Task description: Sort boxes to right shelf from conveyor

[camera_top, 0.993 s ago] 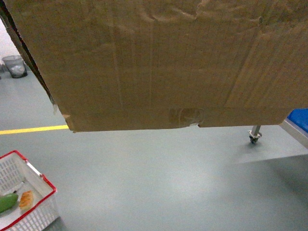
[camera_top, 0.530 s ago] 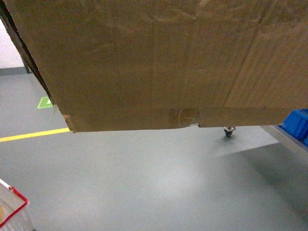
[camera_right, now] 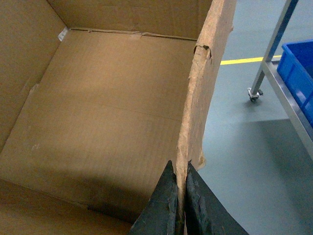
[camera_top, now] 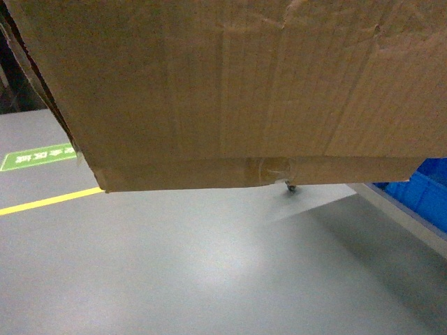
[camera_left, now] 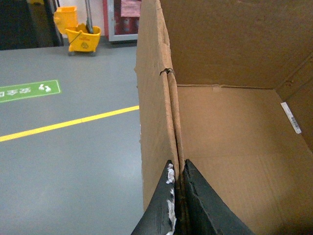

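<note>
Left gripper (camera_left: 177,196), seen from its wrist camera: both dark fingers are pressed together on the left wall of the cardboard box (camera_left: 234,147), one finger outside and one inside. Right gripper (camera_right: 179,205), in the right wrist view: its two fingers likewise pinch the torn upper edge of the opposite wall. Between the two grips the box hangs clear of the grey floor (camera_top: 209,265); in the head view its creased near side wall fills the upper half of the picture, with a strip of clear tape (camera_top: 276,167) at the bottom seam. The interior is empty. To the right stand a steel rack leg with a caster (camera_right: 255,93) and a blue crate (camera_right: 298,63) on a metal tier; a yellow floor line (camera_left: 63,125) and a yellow mop bucket (camera_left: 78,34) lie to the left. No conveyor appears in any view. Judged progress: pickup is complete and the box is in carriage; reaching the rack, setting the box down and releasing both grips remain.
</note>
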Controlling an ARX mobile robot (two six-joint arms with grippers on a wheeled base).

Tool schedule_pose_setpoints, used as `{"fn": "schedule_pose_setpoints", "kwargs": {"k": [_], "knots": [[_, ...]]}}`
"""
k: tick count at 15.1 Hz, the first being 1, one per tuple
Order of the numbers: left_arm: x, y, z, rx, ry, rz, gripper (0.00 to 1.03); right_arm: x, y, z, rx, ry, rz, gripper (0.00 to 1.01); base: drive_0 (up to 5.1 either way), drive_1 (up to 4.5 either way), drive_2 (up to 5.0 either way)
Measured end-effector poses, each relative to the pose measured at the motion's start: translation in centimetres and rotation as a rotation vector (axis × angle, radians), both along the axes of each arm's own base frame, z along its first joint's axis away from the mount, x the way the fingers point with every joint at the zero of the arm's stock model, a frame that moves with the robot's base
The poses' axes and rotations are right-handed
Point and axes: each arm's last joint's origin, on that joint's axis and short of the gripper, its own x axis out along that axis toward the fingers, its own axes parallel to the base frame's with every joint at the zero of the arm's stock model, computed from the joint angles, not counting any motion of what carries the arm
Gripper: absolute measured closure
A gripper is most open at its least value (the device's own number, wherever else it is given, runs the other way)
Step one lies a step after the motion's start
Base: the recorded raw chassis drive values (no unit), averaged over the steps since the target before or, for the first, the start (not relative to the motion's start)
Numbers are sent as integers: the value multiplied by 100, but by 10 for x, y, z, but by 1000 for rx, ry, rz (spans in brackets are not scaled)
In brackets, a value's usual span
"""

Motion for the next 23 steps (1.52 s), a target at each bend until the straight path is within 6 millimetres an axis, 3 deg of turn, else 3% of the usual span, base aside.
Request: {"fn": "schedule_pose_setpoints", "kwargs": {"k": [23], "knots": [[0, 0, 0, 0, 0, 0, 101, 0, 0, 0, 0, 0, 0, 99, -142, -142, -142]]}}
